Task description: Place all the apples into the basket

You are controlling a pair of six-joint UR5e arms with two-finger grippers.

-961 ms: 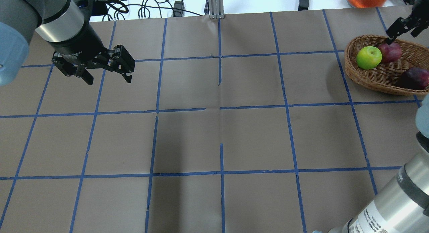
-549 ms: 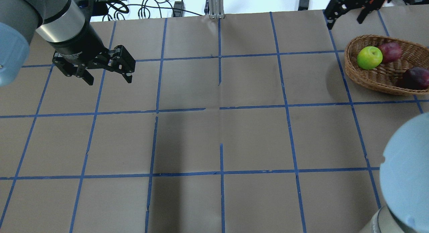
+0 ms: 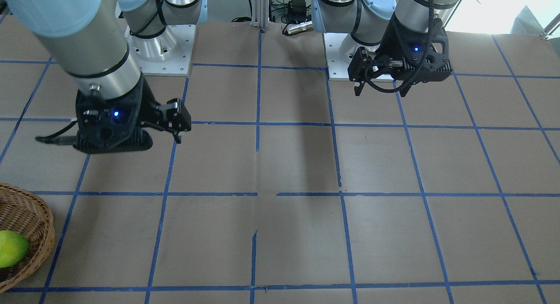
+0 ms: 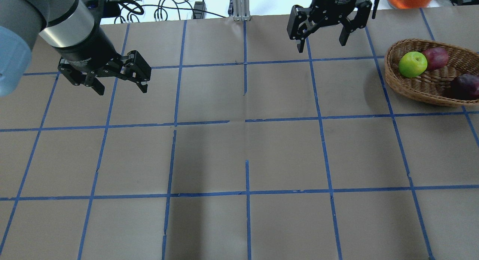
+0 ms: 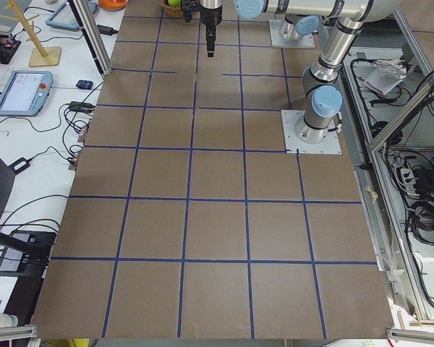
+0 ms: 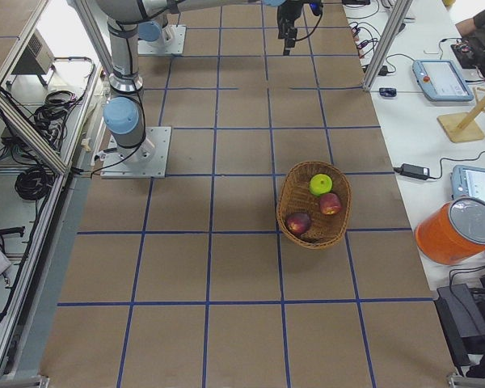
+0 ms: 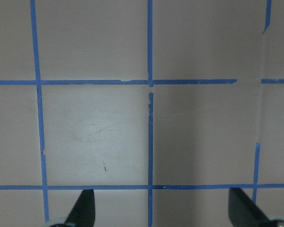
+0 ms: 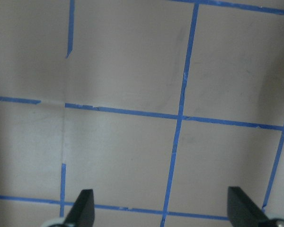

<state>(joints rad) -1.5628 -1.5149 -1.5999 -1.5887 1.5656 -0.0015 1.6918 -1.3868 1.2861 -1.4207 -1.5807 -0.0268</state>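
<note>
Basket (image 4: 411,87): it is round and woven and light brown. It sits on the table (image 4: 239,155), far over on the robot's right side.
Apples: all three are inside the basket.
Green apple (image 4: 412,64): it is bright lime green. It lies at the side of the basket closest to the middle of the table.
Red apple (image 4: 436,58): it lies right beside the green apple.
Dark apple (image 4: 465,86): it is a deep purple-red. It lies at the other side of the basket, a little apart from the other two.
Left arm (image 4: 63,20): it hangs over the table on the robot's left side, well apart from the basket.
Left jaws: they are wide apart and hold nothing. The left wrist camera shows only bare table between the two tips.
Right arm (image 3: 83,46): it hangs above the table, more toward the middle than the basket. It does not touch the basket.
Right jaws: they are spread wide and hold nothing. The right wrist camera sees only table and tape under them.
Blue tape lines (image 4: 280,119): they cut the brown table top into big squares.
Orange bucket (image 6: 457,230): it stands off the table, past the edge nearest the basket.
</note>
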